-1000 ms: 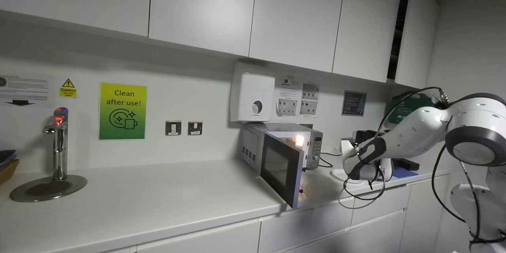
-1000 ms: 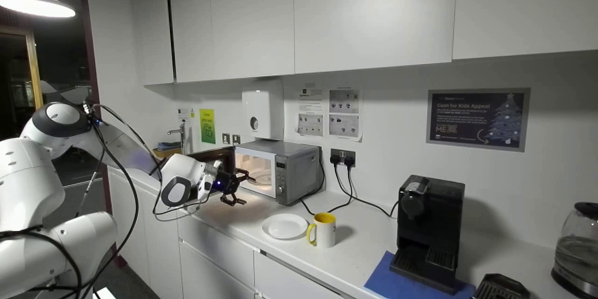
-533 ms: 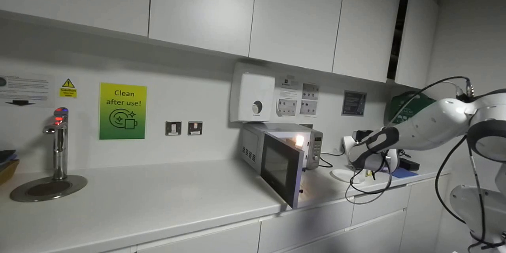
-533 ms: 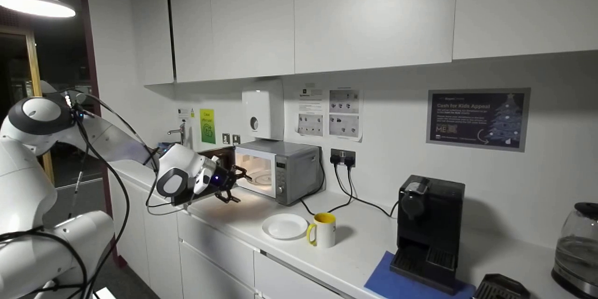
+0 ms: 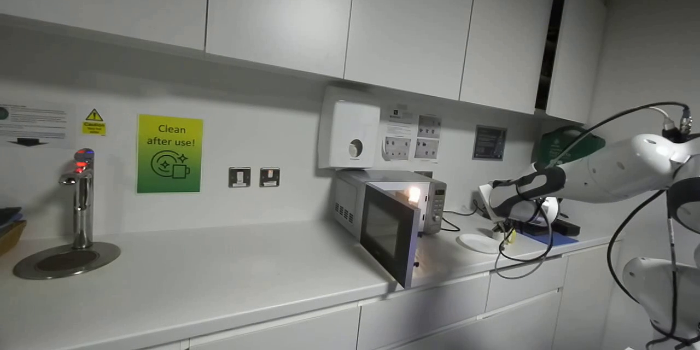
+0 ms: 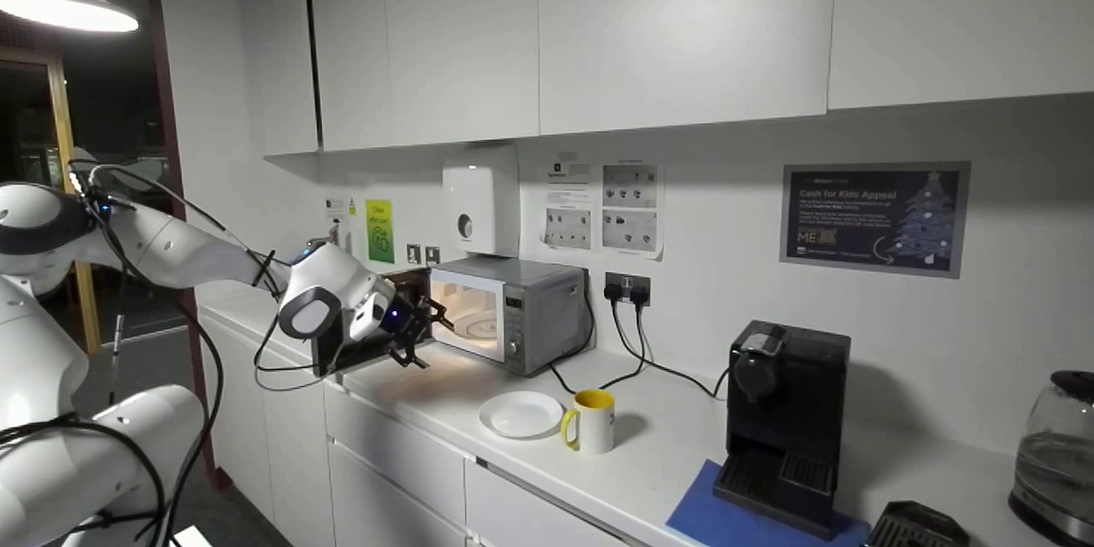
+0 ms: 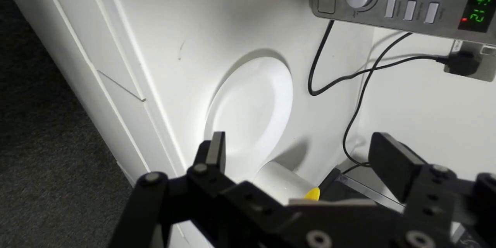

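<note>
Wrist view: the gripper, spread wide and empty, points toward a white plate lying flat on the countertop beside a yellow-handled mug, the plate probably light, stiff, slick and breakable, best pinched at its rim.

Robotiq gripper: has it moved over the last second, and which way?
Yes. In an exterior view, the Robotiq gripper has shifted toward the picture's left edge, now appearing farther from the microwave control panel.

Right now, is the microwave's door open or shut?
Open. In both exterior views, the door stands swung out from the microwave, whose lit inside shows.
</note>
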Robot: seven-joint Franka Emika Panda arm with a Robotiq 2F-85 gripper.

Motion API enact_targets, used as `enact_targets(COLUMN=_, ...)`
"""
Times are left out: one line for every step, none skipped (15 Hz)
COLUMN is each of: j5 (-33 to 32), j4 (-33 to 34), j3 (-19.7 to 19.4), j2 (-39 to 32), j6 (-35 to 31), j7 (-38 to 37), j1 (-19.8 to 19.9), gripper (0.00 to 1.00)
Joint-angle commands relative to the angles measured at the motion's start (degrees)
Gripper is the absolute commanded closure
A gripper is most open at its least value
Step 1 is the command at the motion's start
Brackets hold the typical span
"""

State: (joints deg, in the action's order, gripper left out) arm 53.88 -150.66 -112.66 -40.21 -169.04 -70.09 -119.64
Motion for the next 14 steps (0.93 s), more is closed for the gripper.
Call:
enact_targets(j5=-0.2, j4=-1.3, j3=-3.2, j2=-6.5, j6=8.1, j7=4.6, j1=-0.7, gripper=0.0)
enact_targets(j5=-0.3, j4=-1.3, j3=-3.5, j2=-7.8, j6=9.6, j7=5.3, j1=-0.3, gripper=0.0)
enact_targets(j5=-0.3, j4=-1.3, j3=-3.8, j2=-9.1, j6=10.9, j7=6.1, j1=-0.1, gripper=0.0)
enact_targets(j5=-0.3, j4=-1.2, j3=-4.1, j2=-10.3, j6=12.2, j7=6.7, j1=0.0, gripper=0.0)
enact_targets(j5=-0.2, j4=-1.3, j3=-4.3, j2=-11.3, j6=13.1, j7=7.3, j1=0.1, gripper=0.0)
enact_targets(j5=-0.2, j4=-1.4, j3=-4.4, j2=-12.2, j6=14.2, j7=7.9, j1=0.2, gripper=0.0)
enact_targets(j5=-0.3, j4=-1.5, j3=-4.4, j2=-13.2, j6=15.3, j7=8.4, j1=0.3, gripper=0.0)
enact_targets(j5=-0.2, j4=-1.5, j3=-4.4, j2=-14.1, j6=16.1, j7=8.9, j1=0.4, gripper=0.0)
enact_targets(j5=-0.2, j4=-1.6, j3=-4.2, j2=-15.0, j6=16.7, j7=9.2, j1=0.7, gripper=0.0)
enact_targets(j5=-0.1, j4=-1.6, j3=-4.1, j2=-15.7, j6=17.2, j7=9.5, j1=0.7, gripper=0.0)
enact_targets(j5=0.1, j4=-1.7, j3=-4.0, j2=-16.3, j6=17.5, j7=9.8, j1=0.8, gripper=0.0)
enact_targets(j5=2.1, j4=-0.5, j3=-2.3, j2=-14.2, j6=16.4, j7=9.4, j1=1.7, gripper=0.0)
enact_targets(j5=2.1, j4=-0.6, j3=-2.4, j2=-14.9, j6=16.7, j7=9.6, j1=1.7, gripper=0.0)
enact_targets(j5=2.1, j4=-0.7, j3=-2.4, j2=-15.3, j6=16.9, j7=9.6, j1=1.6, gripper=0.0)
